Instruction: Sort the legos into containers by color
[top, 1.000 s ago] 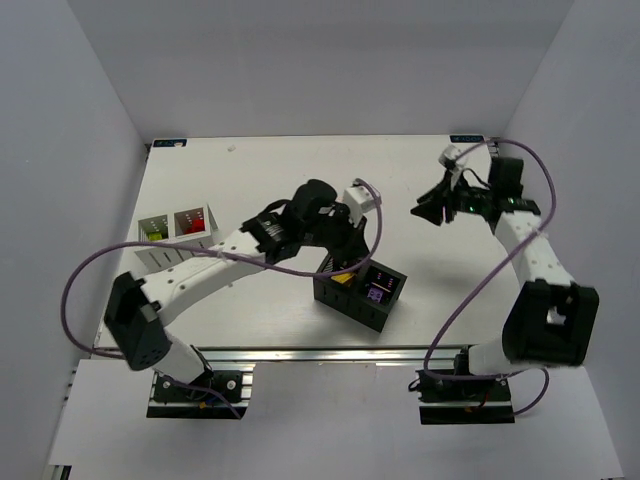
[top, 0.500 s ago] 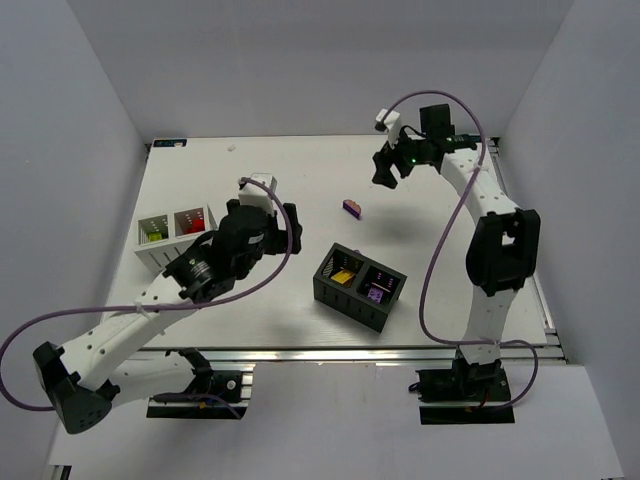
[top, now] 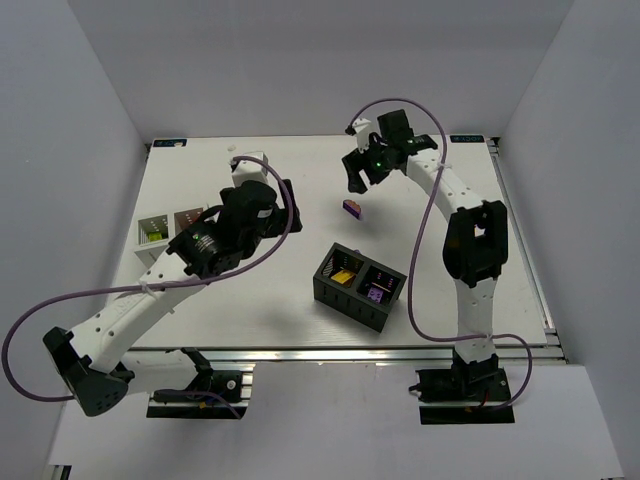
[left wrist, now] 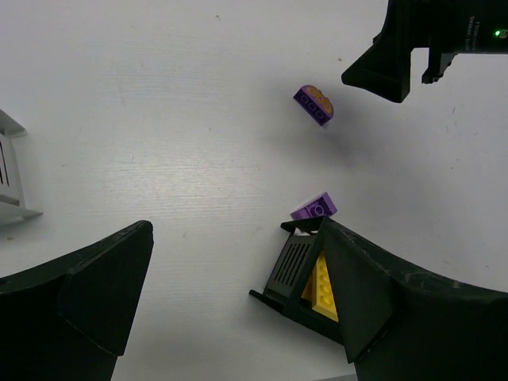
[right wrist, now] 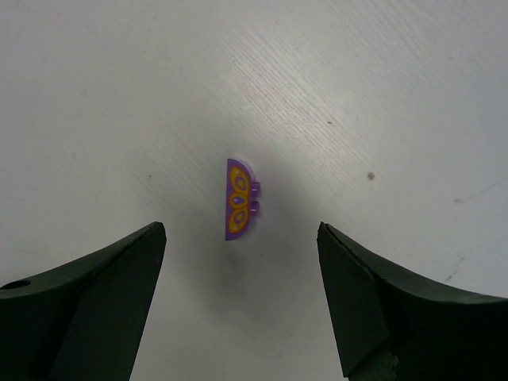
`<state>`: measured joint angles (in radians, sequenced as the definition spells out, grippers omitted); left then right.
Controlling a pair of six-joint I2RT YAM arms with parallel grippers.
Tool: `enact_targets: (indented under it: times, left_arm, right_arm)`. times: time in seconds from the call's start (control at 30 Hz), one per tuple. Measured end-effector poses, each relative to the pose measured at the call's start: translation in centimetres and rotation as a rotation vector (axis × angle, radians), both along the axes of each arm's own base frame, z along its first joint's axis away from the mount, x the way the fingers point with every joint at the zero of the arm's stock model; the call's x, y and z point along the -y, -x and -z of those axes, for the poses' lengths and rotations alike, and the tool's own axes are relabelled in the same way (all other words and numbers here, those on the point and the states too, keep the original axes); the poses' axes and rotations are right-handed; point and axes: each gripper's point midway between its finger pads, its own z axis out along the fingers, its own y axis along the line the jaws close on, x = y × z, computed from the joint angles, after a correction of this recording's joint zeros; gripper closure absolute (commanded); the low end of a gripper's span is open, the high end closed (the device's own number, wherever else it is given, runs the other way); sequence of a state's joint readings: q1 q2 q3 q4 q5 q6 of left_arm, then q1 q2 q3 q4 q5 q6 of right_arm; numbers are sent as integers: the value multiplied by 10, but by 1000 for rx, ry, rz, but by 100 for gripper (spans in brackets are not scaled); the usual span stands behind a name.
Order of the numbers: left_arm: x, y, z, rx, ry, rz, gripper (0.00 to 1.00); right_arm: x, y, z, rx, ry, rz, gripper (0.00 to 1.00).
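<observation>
In the overhead view the white/grey box (top: 150,250) at the left holds lime green bricks (top: 153,233) in 1 cell and red bricks (top: 187,220) in the other. The left gripper (left wrist: 236,230) hangs over bare table (top: 300,320) to the right of that box, its 2 fingers spread wide with nothing between them. Further right, the black box (top: 335,292) has yellow-orange bricks (top: 343,277) in its left cell and purple ones (top: 376,293) in its right cell. The left wrist view also shows a purple brick (left wrist: 314,208) at that box's edge. It sits on the table just outside the box.

Sorting looks nearly finished. Only 2 loose legos are visible on the table, that brick and a purple half-round piece (right wrist: 238,198) with an orange printed face, the latter lying beyond the black box and well apart from it. It belongs in the purple cell.

The right gripper (right wrist: 240,232) is above that piece with its 2 fingers (right wrist: 95,302) spread apart and empty. In its wrist view the piece lies flat on the table roughly midway between the 2 fingertips, touching neither, with its straight edge facing the left-hand finger. The alignment looks good for a descent and pinch
</observation>
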<state>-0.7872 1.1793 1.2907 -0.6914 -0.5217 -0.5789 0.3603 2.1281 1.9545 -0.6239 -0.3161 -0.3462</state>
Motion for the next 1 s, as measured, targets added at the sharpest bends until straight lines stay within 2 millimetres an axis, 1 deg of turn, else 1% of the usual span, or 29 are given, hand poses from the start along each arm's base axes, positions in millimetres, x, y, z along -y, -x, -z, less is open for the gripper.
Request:
enact_targets:
  times: [0.07,0.13,0.3,0.43,0.5,0.63,0.87,1.0]
  left_arm:
    - [-1,2,5,-23,-2,-8,2]
    - [-3,4,8,-40,5,-18,2]
    - [-5,8,11,-56,40,-43,2]
    - [-8,12,15,-67,57,-57,2]
    - [-9,13,17,-72,62,-64,2]
    - [-13,15,18,-75,70,-77,2]
    - [-22,22,13,-68,90,-98,2]
    - [-27,27,9,-63,109,-108,2]
  right_arm:
    - [-4,3,6,-25,1,14,18]
    - [-4,2,14,-39,13,31,19]
    - [4,-2,41,-76,64,78,21]
    - [6,-2,64,-112,96,84,31]
    - [7,-1,72,-125,109,83,32]
    - [0,3,82,-140,120,70,35]
    - [-13,12,97,-164,135,41,36]
    - [-16,14,108,-166,170,42,47]
